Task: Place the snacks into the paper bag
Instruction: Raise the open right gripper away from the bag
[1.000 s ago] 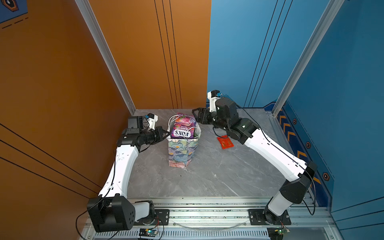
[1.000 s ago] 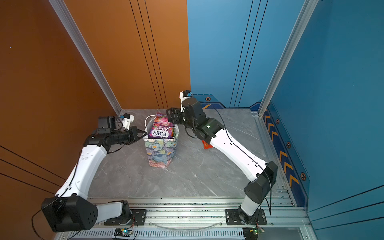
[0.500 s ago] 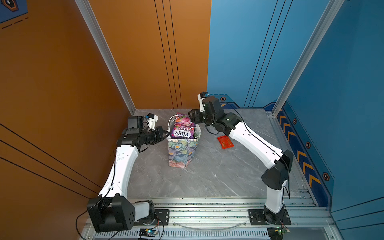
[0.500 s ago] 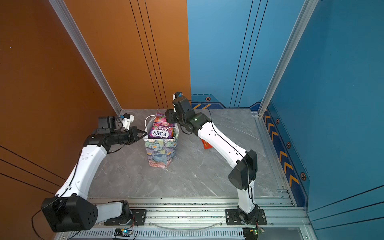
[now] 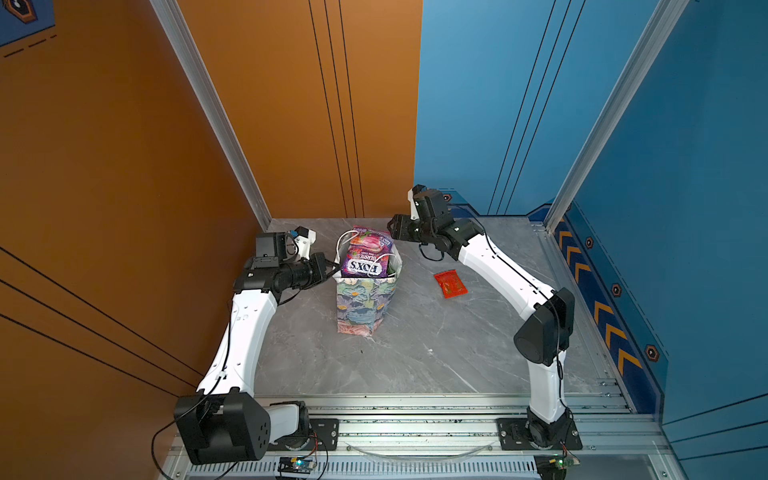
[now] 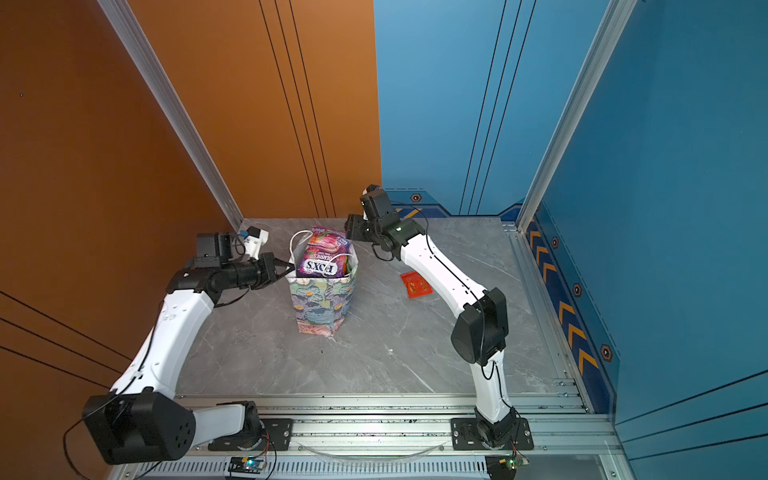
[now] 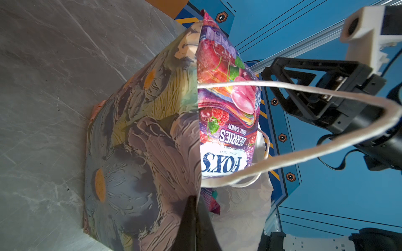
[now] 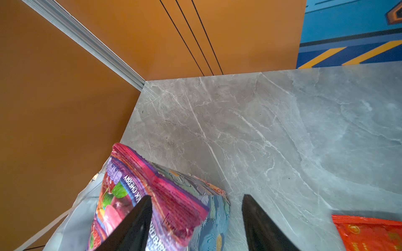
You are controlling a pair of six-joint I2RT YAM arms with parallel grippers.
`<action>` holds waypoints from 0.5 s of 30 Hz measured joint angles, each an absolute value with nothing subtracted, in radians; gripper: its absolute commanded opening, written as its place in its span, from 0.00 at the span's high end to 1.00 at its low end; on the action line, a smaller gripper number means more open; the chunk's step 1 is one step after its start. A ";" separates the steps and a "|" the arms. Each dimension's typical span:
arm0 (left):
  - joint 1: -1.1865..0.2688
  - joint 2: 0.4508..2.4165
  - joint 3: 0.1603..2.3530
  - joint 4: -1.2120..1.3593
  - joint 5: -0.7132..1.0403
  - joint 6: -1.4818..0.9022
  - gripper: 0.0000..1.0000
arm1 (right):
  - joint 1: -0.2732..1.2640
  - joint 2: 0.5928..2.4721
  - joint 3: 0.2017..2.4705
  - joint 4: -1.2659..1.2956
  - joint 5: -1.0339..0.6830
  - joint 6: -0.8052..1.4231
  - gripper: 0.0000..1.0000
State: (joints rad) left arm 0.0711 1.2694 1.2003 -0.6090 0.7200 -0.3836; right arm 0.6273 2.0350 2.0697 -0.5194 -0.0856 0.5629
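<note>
Purple is what catches the eye: one FOX'S berries packet point(image 5: 365, 257) stands upside down in the mouth of the one paper bag point(image 5: 361, 303), its top half poking above the rim, centre of frame in both top views. The bag stands upright on the grey marble table point(image 5: 415, 353), and it has two white cord handles point(image 7: 326, 93), both loose.

Two arms are in play. The left gripper point(image 5: 332, 270) comes in from the left of the frame and is clenched on the bag's near rim; the left wrist view shows its black fingers point(image 7: 191, 217) pinched together on the paper edge. The right gripper point(image 5: 392, 232) hangs just right of the packet's upper corner, released, jaws spread. In the right wrist view one finger point(image 8: 134, 226) overlaps the packet point(image 8: 174, 202) and the second stands over bare table, gripping nothing.

One red packet point(image 5: 450, 283) lies flat on the table, right of the bag and well apart from it. Deeper in the bag, a sliver of one more pink wrapper point(image 7: 212, 204) peeks out; how many sit below I cannot tell.
</note>
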 measured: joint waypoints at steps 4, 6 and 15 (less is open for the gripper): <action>0.071 1.269 1.200 -0.609 0.720 -0.384 1.00 | 0.615 2.082 2.070 -0.478 -0.176 0.593 0.34; 0.071 1.269 1.200 -0.609 0.720 -0.384 1.00 | 0.612 2.103 2.070 -0.453 -0.213 0.606 0.37; 0.071 1.269 1.200 -0.609 0.720 -0.384 1.00 | 0.624 2.119 2.072 -0.381 -0.296 0.625 0.56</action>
State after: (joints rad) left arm 0.0711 1.2694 1.2003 -0.6090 0.7197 -0.3836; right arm 0.6235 2.1189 2.0720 -0.3813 -0.2958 0.6254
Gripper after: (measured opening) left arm 0.046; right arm 0.465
